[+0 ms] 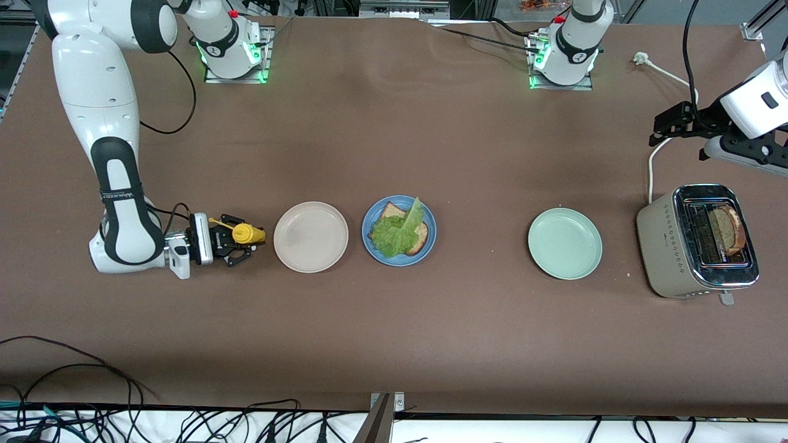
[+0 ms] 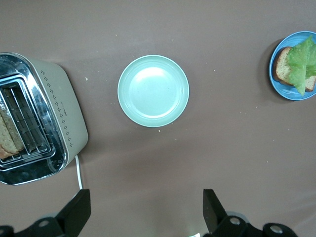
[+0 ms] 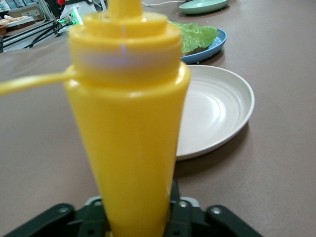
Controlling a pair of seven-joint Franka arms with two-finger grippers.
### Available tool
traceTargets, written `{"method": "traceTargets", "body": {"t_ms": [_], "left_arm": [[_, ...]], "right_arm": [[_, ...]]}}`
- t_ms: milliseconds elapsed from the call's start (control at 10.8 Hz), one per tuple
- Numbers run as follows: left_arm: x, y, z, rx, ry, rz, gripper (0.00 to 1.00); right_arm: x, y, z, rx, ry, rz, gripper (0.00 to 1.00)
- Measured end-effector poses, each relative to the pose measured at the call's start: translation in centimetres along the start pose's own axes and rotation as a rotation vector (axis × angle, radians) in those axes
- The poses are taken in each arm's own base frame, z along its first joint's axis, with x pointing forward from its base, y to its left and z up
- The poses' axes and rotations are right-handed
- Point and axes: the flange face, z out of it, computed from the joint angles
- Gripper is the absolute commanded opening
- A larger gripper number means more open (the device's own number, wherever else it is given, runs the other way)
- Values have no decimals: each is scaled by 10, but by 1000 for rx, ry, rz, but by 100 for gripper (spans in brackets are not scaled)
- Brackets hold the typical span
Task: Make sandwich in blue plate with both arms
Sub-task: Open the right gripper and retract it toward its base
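The blue plate (image 1: 399, 261) sits mid-table and holds a brown bread slice (image 1: 421, 237) with a crinkly green lettuce leaf (image 1: 400, 234) on top. The plate (image 3: 212, 47) and lettuce (image 3: 195, 34) also show in the right wrist view. My right gripper (image 1: 237, 241) is low at the right arm's end of the table, beside the beige plate, opening to let go of a yellow squeeze bottle (image 1: 246, 233) still between its fingers. That bottle (image 3: 128, 123) fills the right wrist view. My left gripper (image 1: 662, 126) hangs open and empty over the table near the toaster; its fingers (image 2: 79, 210) stand wide apart.
A beige plate (image 1: 311, 237) lies between the bottle and the blue plate. A pale green plate (image 1: 564, 243) lies toward the left arm's end. Next to it stands a toaster (image 1: 665, 246) with a bread slice (image 1: 729, 231) in one slot and a white cable (image 1: 650, 166).
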Motion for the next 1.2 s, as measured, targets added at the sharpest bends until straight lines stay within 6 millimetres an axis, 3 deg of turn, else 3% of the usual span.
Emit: {"method": "traceTargets", "body": {"t_ms": [185, 462, 647, 740, 1017, 1202], "left_arm": [[0, 0, 0, 1, -1, 0, 100], [0, -1, 1, 6, -5, 0, 100], [0, -1, 1, 6, -6, -1, 100], [0, -1, 1, 6, -6, -1, 100], [0, -2, 2, 6, -7, -2, 100], [0, -2, 2, 6, -8, -2, 100]], "right_arm": [[-6, -2, -20, 2, -48, -1, 100], [-30, -19, -83, 18, -189, 25, 100], [-22, -30, -121, 36, -270, 31, 100], [-5, -35, -148, 48, -360, 69, 100], [109, -68, -239, -60, -573, 306, 100], [163, -86, -255, -144, -630, 474, 100]]}}
